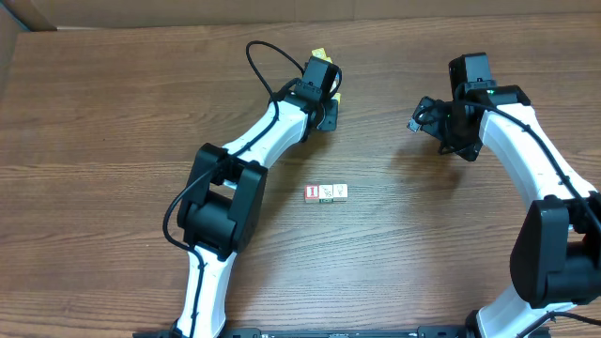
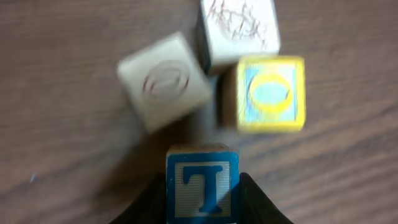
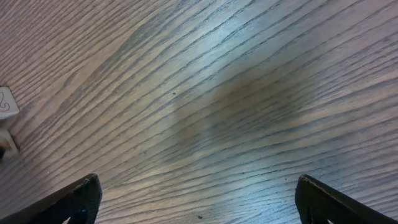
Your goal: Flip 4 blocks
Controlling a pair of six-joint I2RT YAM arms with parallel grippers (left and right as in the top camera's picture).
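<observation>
My left gripper [image 2: 200, 177] is shut on a blue-framed block with a letter T [image 2: 200, 193], its dark fingers pressed against both sides. Just beyond it on the wood lie a cream block with an oval [image 2: 165, 81], a cream block with a scribbled picture [image 2: 239, 28] and a yellow-framed block with an O [image 2: 267, 93]. Seen from overhead, this gripper [image 1: 325, 94] is at the back middle, and three small blocks sit in a row mid-table: a red-framed one [image 1: 311, 192], a middle one [image 1: 327, 192] and a right one [image 1: 341, 192]. My right gripper [image 3: 196, 186] [image 1: 420, 120] is open over bare wood.
The wooden table [image 1: 113, 113] carries a few cubes. A pale block's edge [image 3: 6, 102] shows at the far left of the right wrist view. A cardboard wall [image 1: 9, 28] runs along the back left corner.
</observation>
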